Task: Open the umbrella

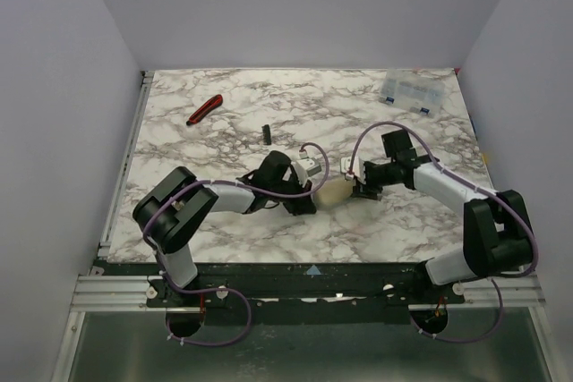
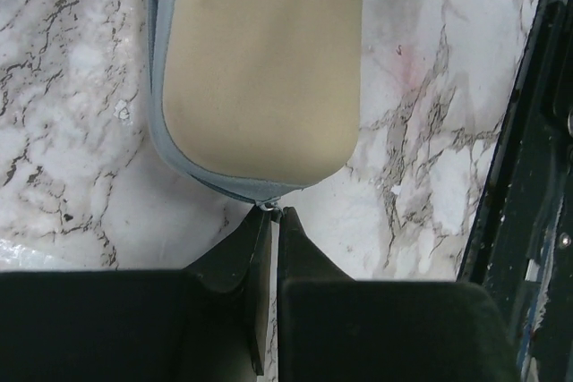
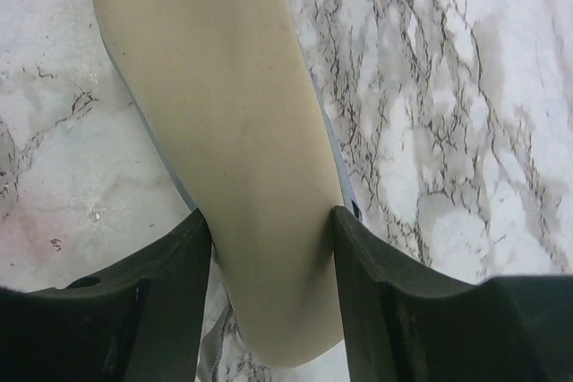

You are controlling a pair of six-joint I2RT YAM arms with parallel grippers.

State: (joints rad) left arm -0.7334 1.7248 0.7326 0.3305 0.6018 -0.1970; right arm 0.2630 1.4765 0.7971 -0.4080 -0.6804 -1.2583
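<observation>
**A:** Two pincers are working on one umbrella [image 1: 333,192]. It is lying collapsed on the tabletop [image 1: 376,230], a short pale roll reaching from the left pincer [image 2: 273,216] to the right pincer [image 3: 273,219].

**B:** How are they gripping?

**A:** The right one is straddling the roll near one end, a finger pressing each flank, so it is pinching the umbrella across its width. The left one is pressed together, tips touching the lavender trim at the other end. Whether it is nipping a bit of that trim, I am not managing to tell.

**B:** How is it going to handle?

**A:** I am guessing light, with soft, slick cloth over a stiff core. That cloth is probably going to slide under a squeeze, and any thin ribs inside are risking a bend if crushed. I am judging the hard ends to be the better holds, though no handle is showing in any view.

**B:** And room?

**A:** Bare marble is lying open ahead of both pincers. A red cutter [image 1: 204,109] and a small black piece [image 1: 266,133] are sitting well beyond the left pincer, and a clear box [image 1: 407,91] well beyond the right. Plain walls [image 1: 295,6] are standing on three sides. The tabletop's near edge is running just behind both arms, so I am expecting the canopy to need height above the pincers.
</observation>
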